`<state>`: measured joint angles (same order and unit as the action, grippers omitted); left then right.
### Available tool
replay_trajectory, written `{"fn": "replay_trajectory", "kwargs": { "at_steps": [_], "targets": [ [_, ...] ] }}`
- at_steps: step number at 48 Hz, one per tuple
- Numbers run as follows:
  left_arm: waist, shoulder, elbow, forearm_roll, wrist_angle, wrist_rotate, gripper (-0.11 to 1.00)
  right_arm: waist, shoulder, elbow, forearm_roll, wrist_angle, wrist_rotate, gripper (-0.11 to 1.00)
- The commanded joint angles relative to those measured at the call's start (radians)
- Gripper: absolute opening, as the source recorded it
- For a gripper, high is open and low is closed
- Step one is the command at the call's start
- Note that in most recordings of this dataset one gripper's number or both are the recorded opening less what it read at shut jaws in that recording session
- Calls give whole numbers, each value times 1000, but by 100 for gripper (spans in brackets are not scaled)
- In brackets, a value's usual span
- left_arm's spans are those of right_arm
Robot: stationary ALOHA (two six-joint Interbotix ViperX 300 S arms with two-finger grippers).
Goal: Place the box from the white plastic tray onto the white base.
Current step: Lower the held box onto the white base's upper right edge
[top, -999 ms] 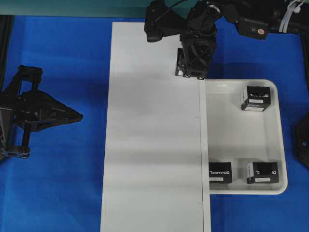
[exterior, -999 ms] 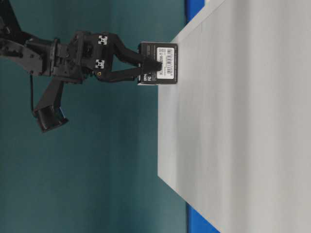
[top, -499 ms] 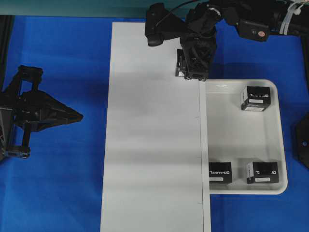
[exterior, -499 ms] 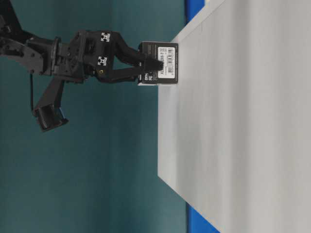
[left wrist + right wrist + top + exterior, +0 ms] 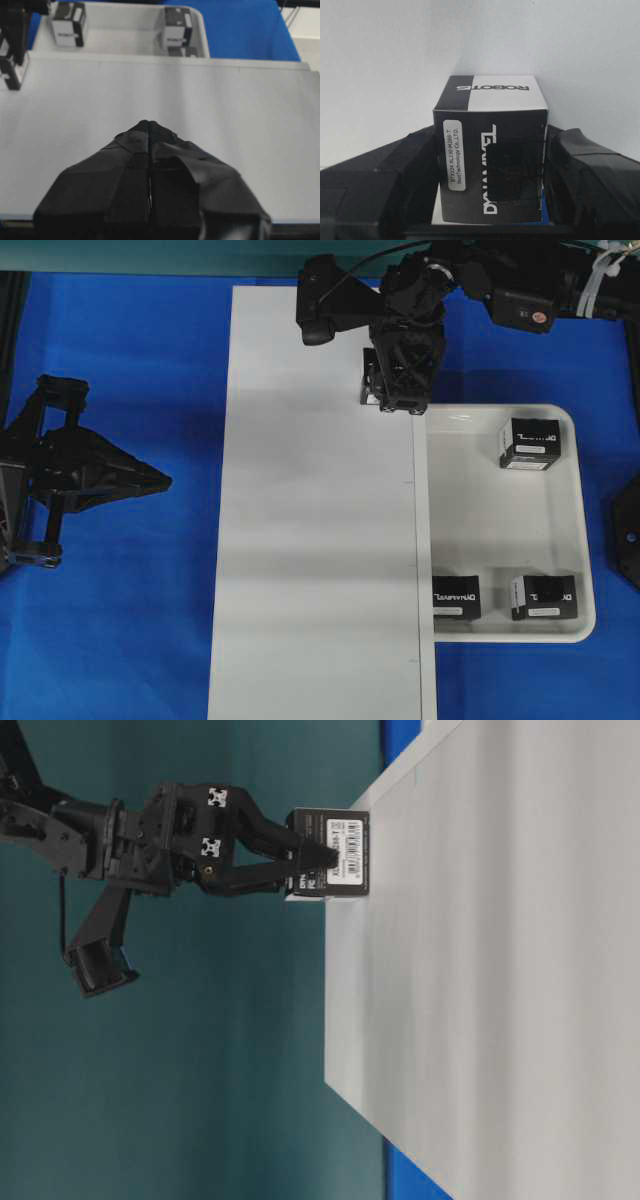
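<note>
I see the right end effector point(image 5: 492, 175) closed on the box point(image 5: 492, 155), one finger pressing each side. The box stands at the far right edge of the white base point(image 5: 320, 540), touching it, just beside the white plastic tray point(image 5: 500, 530). My left end effector point(image 5: 150, 150) is fully closed, holding nothing.

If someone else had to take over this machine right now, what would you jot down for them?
Right gripper: shut on one box, held at the far corner of the white base; whether it touches the board is unclear.
Left gripper: shut, empty, parked at the side.
White plastic tray: three other boxes remain.
Done: box lifted out of the tray.
Left: set it down, open, withdraw.
</note>
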<state>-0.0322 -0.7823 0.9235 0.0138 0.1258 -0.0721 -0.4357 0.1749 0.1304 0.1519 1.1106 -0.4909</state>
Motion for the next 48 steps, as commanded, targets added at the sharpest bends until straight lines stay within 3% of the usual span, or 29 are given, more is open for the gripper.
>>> {"fn": "replay_trajectory", "kwargs": {
  "at_steps": [1, 25, 35, 48],
  "targets": [
    [0, 0, -20, 2, -6, 0, -7, 9, 11, -3, 3, -5, 0, 59],
    [0, -2, -20, 2, -6, 0, -7, -9, 11, -5, 3, -5, 0, 58],
    [0, 0, -21, 2, -6, 0, -7, -5, 11, -5, -21, -17, 0, 96],
    [0, 0, -20, 2, -6, 0, -7, 3, 11, -12, -51, -58, 32, 97]
  ]
}}
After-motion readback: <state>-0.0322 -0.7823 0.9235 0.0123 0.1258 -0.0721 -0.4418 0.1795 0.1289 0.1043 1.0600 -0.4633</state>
